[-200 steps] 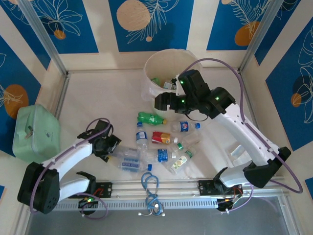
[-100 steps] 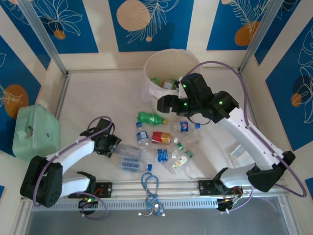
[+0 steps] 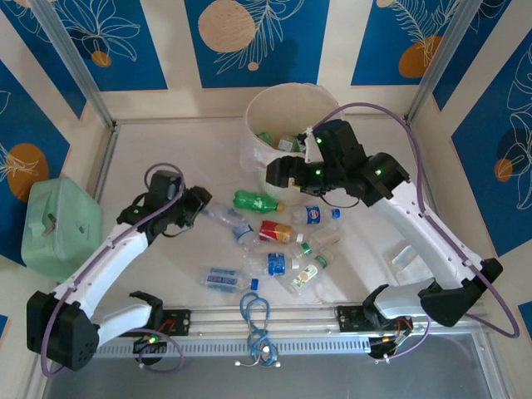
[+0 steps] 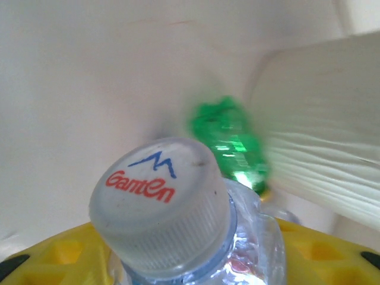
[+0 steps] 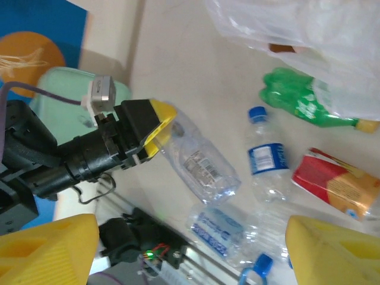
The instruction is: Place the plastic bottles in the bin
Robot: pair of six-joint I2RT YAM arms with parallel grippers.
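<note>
My left gripper is shut on a clear plastic bottle, held off the table by its neck end. Its white cap faces the left wrist camera between the yellow fingers. The right wrist view has that bottle slanting down from the left gripper. Several more plastic bottles lie on the table: a green one, a red-labelled one and clear blue-labelled ones. The bin stands at the back with bottles inside. My right gripper hangs open beside the bin, nothing between its fingers.
A mint-green box sits at the left edge. A blue cable loop lies by the front rail. The bin's white bag liner hangs over the green bottle. Bare table lies to the left of the bin.
The left gripper closed on the clear bottle at the front left, then lifted it up and back toward the bin. The right arm barely shifted.
</note>
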